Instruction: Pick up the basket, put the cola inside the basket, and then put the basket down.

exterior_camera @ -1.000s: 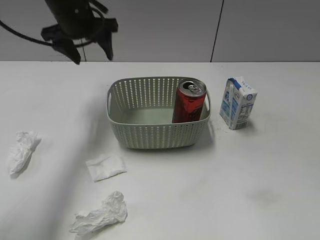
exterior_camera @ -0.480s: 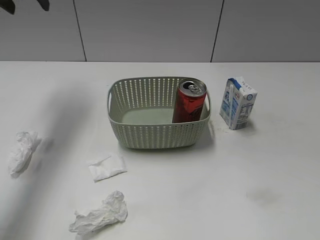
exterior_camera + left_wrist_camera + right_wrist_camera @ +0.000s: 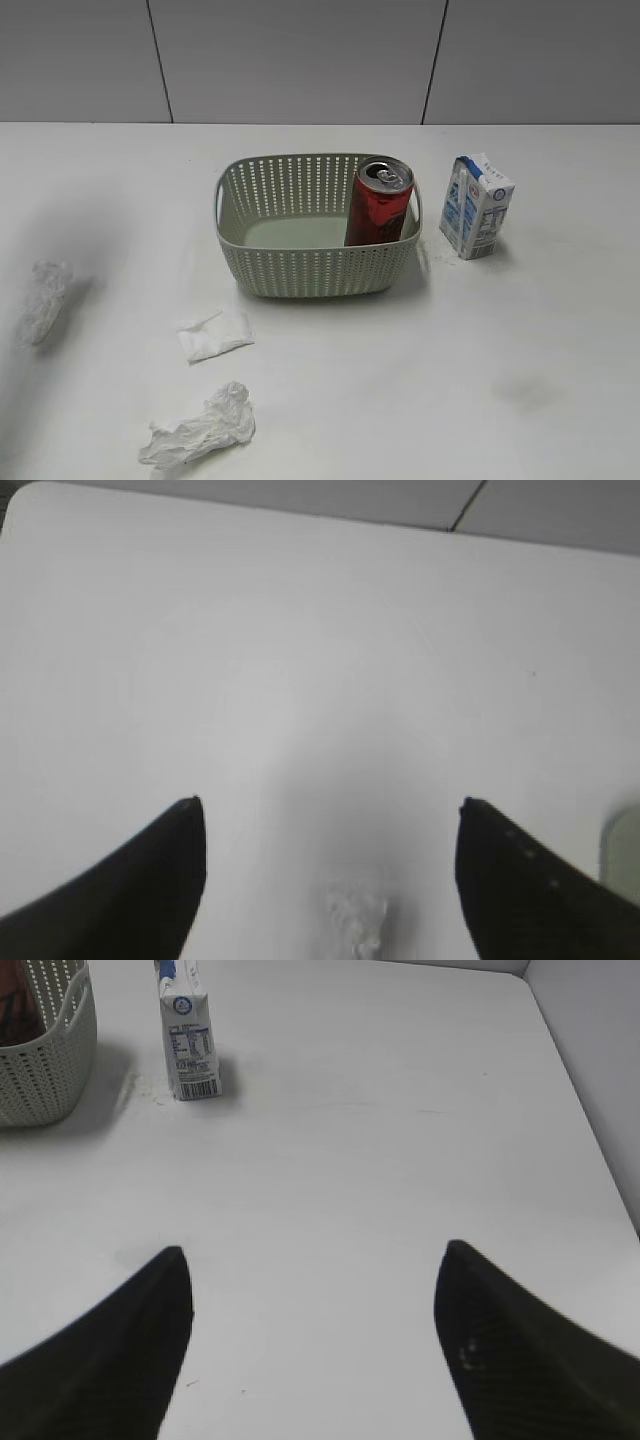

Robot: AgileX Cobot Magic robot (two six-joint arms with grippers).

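The sage-green basket [image 3: 310, 262] rests on the white table at centre. The red cola can [image 3: 378, 205] stands upright inside it at the right end. Neither arm shows in the exterior view. My left gripper [image 3: 328, 802] is open and empty above bare table, with a crumpled tissue [image 3: 357, 920] below it. My right gripper [image 3: 315, 1250] is open and empty over the table's right part; the basket [image 3: 45, 1055] sits at its far left with a sliver of the can [image 3: 18, 1010] inside.
A white-and-blue carton [image 3: 477, 206] stands right of the basket, also in the right wrist view [image 3: 190, 1032]. Crumpled tissues lie at the left [image 3: 42, 298], front left [image 3: 200, 428], and a flat one [image 3: 212, 334] before the basket. A wall rises at the table's right edge [image 3: 600, 1050].
The left arm, above the table's back left a second ago, has withdrawn up and left out of the exterior view. Basket, can and carton have not moved.
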